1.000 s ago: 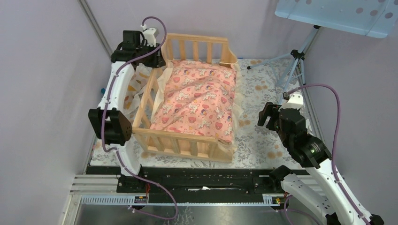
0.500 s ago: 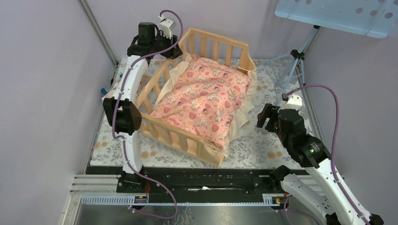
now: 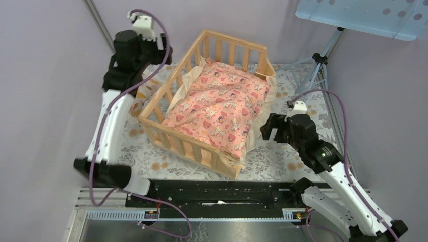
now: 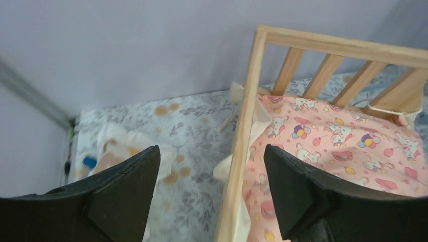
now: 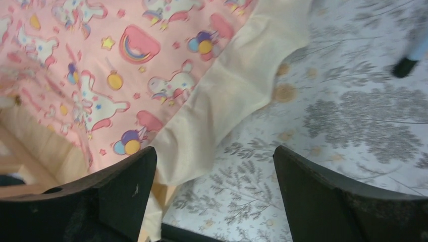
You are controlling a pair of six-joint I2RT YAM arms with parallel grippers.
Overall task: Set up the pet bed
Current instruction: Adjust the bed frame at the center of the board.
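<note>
Arms beside pet bed; left end effector, right end effector both agape, empty.

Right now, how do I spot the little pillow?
Find the wooden bed on the flowery table. The little pillow lies outside its left rail, beside the left arm. It's cream with orange prints, unlike the pink cushion inside the bed.

The pet bed is smooth matt wood, its cushion printed cloth.
</note>
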